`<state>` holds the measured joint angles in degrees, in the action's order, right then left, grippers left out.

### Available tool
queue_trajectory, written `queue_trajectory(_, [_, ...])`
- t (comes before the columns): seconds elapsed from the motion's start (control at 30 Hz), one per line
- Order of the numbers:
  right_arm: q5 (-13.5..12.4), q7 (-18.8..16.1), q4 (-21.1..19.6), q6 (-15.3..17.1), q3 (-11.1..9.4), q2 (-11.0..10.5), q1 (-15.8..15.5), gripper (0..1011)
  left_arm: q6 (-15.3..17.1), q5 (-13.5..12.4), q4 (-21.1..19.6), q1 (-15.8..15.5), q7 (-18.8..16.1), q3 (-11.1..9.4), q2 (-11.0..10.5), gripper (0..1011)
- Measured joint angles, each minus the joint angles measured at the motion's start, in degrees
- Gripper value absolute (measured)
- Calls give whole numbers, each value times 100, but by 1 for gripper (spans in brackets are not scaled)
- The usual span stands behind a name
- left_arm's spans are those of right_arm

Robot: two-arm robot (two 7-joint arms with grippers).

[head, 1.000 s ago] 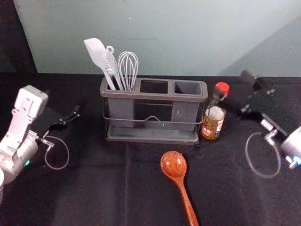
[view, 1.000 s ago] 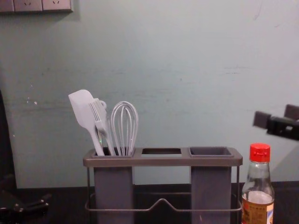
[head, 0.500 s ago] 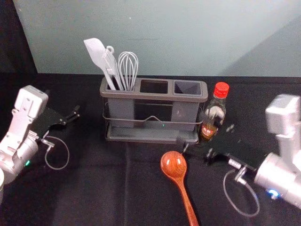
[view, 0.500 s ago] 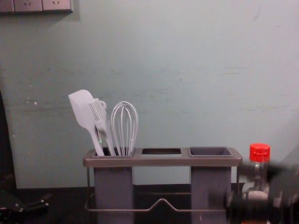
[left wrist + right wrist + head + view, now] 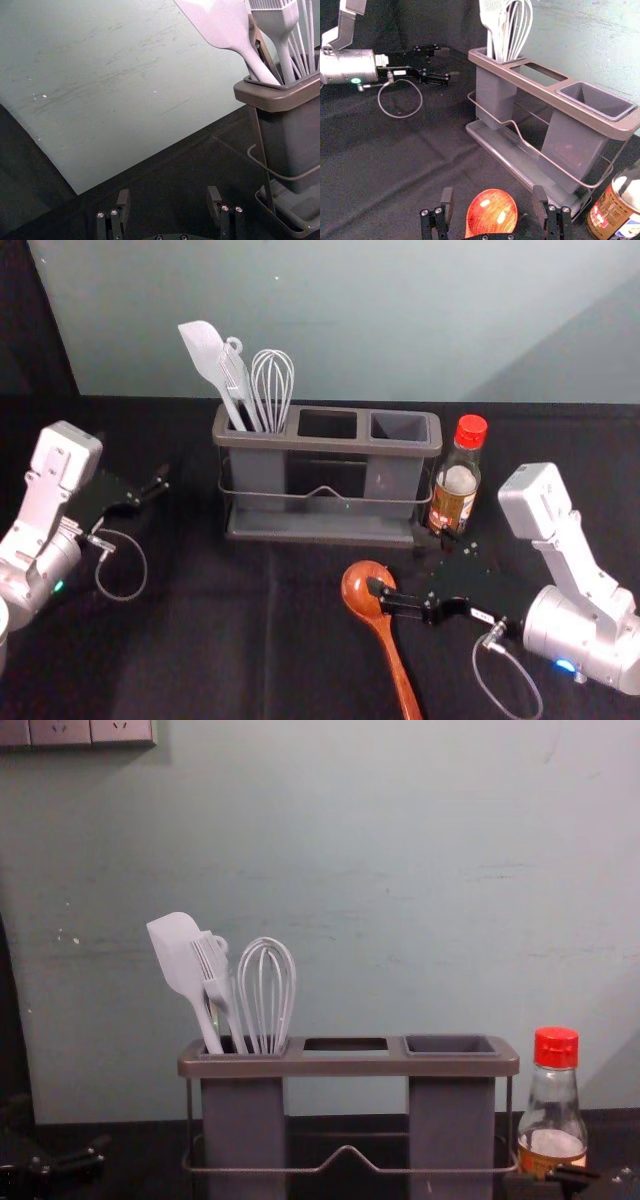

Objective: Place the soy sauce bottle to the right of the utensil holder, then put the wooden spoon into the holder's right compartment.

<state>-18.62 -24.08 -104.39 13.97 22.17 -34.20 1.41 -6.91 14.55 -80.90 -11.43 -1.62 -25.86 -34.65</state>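
Near spoon (image 5: 358, 586), right claw (image 5: 397, 564) wide, contact unclear; left of holder (image 5: 330, 445), left claw (image 5: 148, 466) wide.

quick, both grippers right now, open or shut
Left gripper: open and empty, left of the utensil holder.
Right gripper: open by the wooden spoon, not gripping it.

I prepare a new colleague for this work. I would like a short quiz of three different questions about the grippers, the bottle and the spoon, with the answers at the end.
1. True or false: the right gripper is open.
2. Fill the gap: the soy sauce bottle stands to the ____ of the utensil holder.
3. Choose one. The wooden spoon is:
A) in the right compartment
B) lying in front of the holder
C) held by the left gripper

Key: 1 true; 2 right; 3 B
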Motion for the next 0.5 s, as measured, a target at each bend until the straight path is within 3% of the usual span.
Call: queue_trajectory(0.5, [-6, -1, -11, -19, -8, -2, -7, 1004, 0, 0, 0, 0, 0, 0, 0, 1005])
